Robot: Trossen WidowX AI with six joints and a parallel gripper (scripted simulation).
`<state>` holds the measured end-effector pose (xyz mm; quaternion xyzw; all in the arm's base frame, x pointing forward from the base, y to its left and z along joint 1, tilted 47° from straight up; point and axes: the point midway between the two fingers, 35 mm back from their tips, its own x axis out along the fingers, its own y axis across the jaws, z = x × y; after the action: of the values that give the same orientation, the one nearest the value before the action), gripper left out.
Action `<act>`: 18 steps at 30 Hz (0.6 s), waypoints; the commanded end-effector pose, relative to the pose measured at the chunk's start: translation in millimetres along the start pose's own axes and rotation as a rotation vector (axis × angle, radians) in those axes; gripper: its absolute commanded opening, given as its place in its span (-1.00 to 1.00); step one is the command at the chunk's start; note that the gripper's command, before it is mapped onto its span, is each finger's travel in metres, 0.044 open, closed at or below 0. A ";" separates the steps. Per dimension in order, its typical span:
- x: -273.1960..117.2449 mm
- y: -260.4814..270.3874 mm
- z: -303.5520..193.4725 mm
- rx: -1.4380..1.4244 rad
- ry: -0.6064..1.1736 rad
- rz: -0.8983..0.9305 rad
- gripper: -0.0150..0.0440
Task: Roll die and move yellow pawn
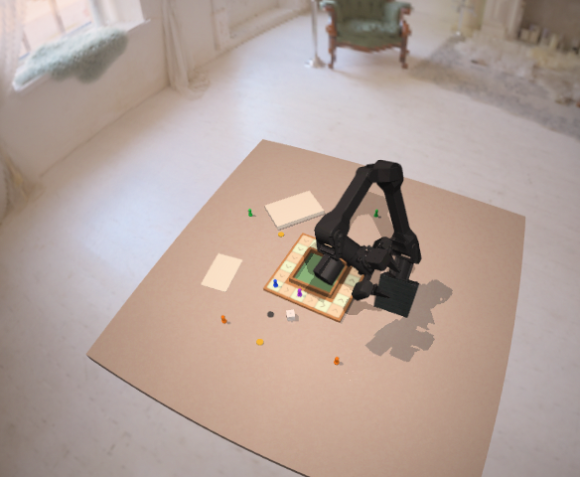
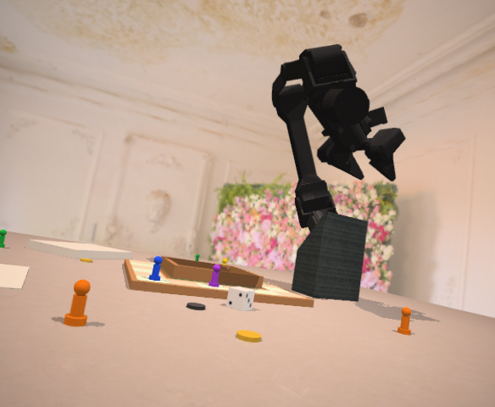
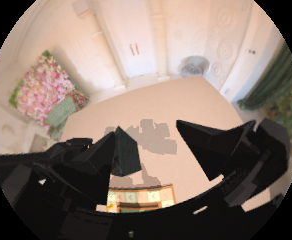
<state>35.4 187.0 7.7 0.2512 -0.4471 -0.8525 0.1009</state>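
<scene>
The die sits on the table, just off the near edge of the game board, not in the tray. Three pips show on the side facing the exterior view and two on the adjoining side; its top face cannot be read. A black disc lies on the table beside the die, also close to the board's near edge.

The yellow pawn stands at the far side of the board, behind the brown-walled tray, and only its head shows above the tray wall. On the board's near strip of squares stand a blue pawn and a purple pawn, the purple one closer to the die.

The gripper hangs high in the air, well above the board and off to one side of it, with its fingers spread wide and nothing between them. The arm's dark base block stands at the board's corner.

Further from the board, a yellow disc lies on the table nearer the exterior camera than the die. Two orange pawns stand well apart on either side of it. A green pawn, a flat white box and a pale card lie off beyond the board's blue-pawn end.
</scene>
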 end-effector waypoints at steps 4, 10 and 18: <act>-9.0 -17.6 -30.6 0.228 0.101 -0.052 0.51; -37.4 -57.9 -106.0 0.804 0.286 -0.281 0.44; -61.1 -79.3 -158.8 1.213 0.341 -0.510 0.44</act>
<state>118.9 160.3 -70.7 0.4332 -0.6766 -0.5935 -0.0481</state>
